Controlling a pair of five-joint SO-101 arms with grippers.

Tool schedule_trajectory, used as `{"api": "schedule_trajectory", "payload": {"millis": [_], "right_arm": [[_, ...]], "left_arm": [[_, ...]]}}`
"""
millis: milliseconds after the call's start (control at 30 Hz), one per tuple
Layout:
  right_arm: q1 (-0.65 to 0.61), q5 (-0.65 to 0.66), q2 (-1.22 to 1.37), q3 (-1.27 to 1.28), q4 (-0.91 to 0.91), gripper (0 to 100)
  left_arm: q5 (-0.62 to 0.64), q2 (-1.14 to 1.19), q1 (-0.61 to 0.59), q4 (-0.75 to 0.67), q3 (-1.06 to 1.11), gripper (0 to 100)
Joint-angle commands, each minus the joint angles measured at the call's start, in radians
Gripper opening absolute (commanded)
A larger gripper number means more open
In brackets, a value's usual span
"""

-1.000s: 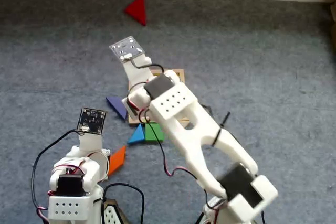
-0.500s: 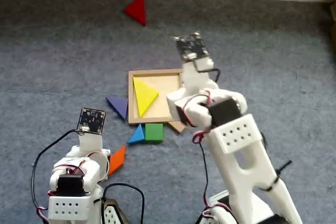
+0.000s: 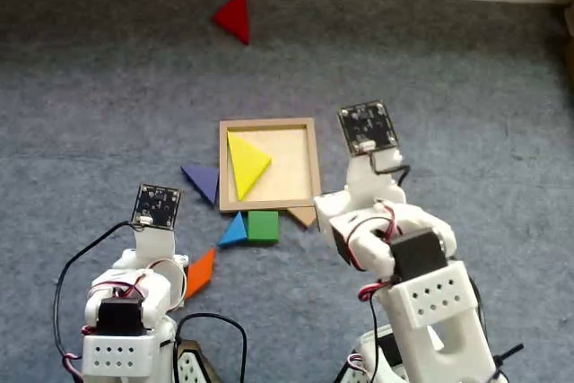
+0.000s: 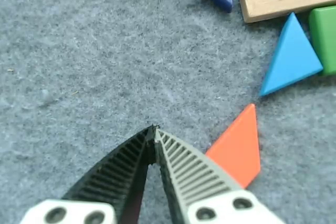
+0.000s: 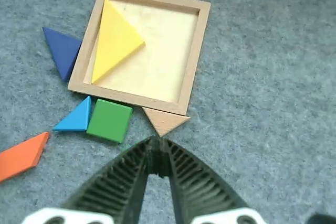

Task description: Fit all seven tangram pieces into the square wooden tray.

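Note:
The square wooden tray (image 3: pixel 314 154) holds a yellow triangle (image 3: pixel 245 161) against its left side. Outside the tray lie a navy triangle (image 3: pixel 202 180), a light blue triangle (image 3: pixel 234 230), a green square (image 3: pixel 263 225), a tan triangle (image 3: pixel 303 215) and an orange parallelogram (image 3: pixel 200 273). A red triangle (image 3: pixel 233 15) sits far back. My right gripper (image 5: pixel 156 142) is shut and empty, just short of the tan triangle (image 5: pixel 164 120) by the tray (image 5: pixel 195 61). My left gripper (image 4: pixel 154 129) is shut and empty over carpet beside the orange parallelogram (image 4: pixel 239 148).
Grey carpet covers the whole work surface. The right arm's body (image 3: pixel 395 253) stands near the tray's front right corner, the left arm's body (image 3: pixel 126 311) at the front left. Open carpet stretches to the right of the tray and behind it.
The right arm has swung off the tray and drawn back to the front right, uncovering the tray and the yellow triangle. The left arm has kept still.

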Motion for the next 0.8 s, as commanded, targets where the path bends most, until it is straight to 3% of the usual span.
{"api": "schedule_trajectory", "payload": {"millis": [0,167,467,767], "right_arm": [[0.047,0.003,-0.084,0.031,0.008,1.5],[0.064,0.011,-0.191,0.176,-0.008,1.5],[0.07,0.046,-0.272,0.418,-0.302,1.5],[0.07,0.044,-0.28,0.429,-0.239,1.5]], "left_arm": [[-0.005,-0.041,-0.01,0.006,0.019,1],[-0.005,-0.041,-0.01,0.006,0.019,1],[-0.005,-0.041,-0.01,0.006,0.019,1],[-0.005,-0.041,-0.01,0.006,0.019,1]]}}
